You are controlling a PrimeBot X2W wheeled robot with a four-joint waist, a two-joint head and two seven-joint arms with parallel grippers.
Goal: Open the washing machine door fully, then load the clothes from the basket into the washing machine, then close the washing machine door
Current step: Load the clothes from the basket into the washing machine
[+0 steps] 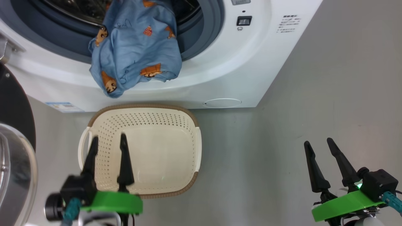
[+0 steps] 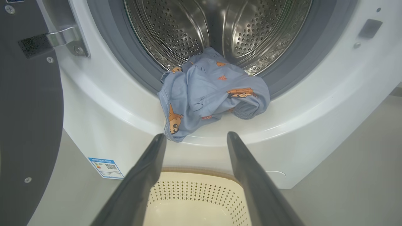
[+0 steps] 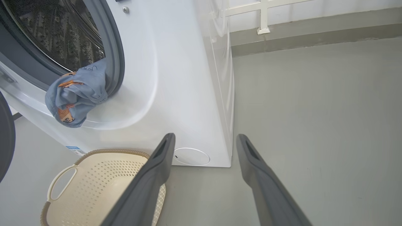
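The clothes (image 1: 135, 50) lie as 1 bundle across the lower lip of the washing machine (image 1: 251, 62) opening. Part rests on the grey gasket (image 2: 141, 72) and part hangs out over the white front. The visible part of the steel drum (image 2: 176, 31) behind holds nothing else.

Loading looks nearly done but not finished. I judge the next move must push or lift the overhanging fabric fully past the gasket, or the door would pinch it.

The basket (image 1: 143, 108) stands on the floor just in front of the machine's base and holds nothing. The washing machine door (image 1: 14, 103) stands swung open at the left.

The left end effector (image 1: 108, 138) hovers above the basket, its 2 fingers spread wide and empty. The right end effector (image 1: 317, 142) hangs over bare floor, well apart from the basket, equally wide and empty.
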